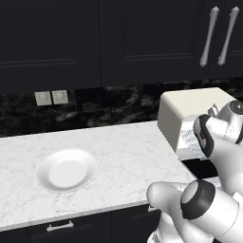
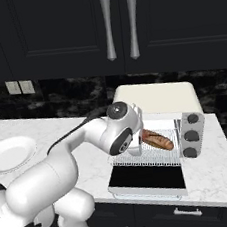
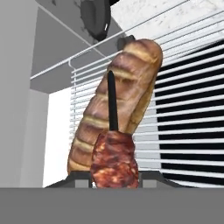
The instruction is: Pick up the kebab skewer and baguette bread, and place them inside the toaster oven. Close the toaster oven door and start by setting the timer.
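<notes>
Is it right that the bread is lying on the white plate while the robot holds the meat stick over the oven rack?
Not quite. The baguette bread lies on the toaster oven's wire rack, as the right base view shows. The plate is bare. The gripper does hold the kebab skewer.

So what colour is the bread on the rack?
Golden-brown baguette bread with darker scored stripes, clearest in the hand view.
</notes>
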Available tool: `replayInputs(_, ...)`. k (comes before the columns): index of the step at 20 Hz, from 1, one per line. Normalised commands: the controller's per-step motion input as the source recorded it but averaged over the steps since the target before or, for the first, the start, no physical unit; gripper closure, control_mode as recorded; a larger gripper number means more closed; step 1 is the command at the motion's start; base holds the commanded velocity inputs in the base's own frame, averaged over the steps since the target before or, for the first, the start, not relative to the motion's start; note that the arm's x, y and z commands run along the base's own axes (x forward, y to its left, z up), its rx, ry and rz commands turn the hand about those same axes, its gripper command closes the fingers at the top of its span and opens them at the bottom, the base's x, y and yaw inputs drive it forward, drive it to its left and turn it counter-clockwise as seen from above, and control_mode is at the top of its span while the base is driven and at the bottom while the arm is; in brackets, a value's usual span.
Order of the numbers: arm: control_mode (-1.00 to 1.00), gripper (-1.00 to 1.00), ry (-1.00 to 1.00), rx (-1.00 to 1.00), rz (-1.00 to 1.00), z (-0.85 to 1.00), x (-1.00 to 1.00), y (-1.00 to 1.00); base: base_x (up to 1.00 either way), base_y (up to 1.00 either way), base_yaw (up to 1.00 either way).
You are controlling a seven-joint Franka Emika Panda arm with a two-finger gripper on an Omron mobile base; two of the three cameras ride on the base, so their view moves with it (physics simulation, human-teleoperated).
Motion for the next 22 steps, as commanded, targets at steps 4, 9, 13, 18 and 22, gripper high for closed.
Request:
replayInputs(4,-1.0,1.0,0.0,0.01,-0.13,0.0,0.02,-0.12,0.0,0.0,0.0)
replayInputs(9,-1.0,1.0,0.0,0.0,-0.07,-0.13,0.06,-0.02,0.0,0.0,0.0)
replayInputs(13,-1.0,1.0,0.0,0.0,0.0,-0.18,0.13,0.0,0.0,0.0,0.0)
replayInputs(18,-1.0,1.0,0.0,0.0,0.0,-0.05,0.22,0.0,0.0,0.0,0.0)
replayInputs(22,-1.0,1.0,0.01,0.0,0.0,0.0,0.35,0.0,0.0,0.0,0.0)
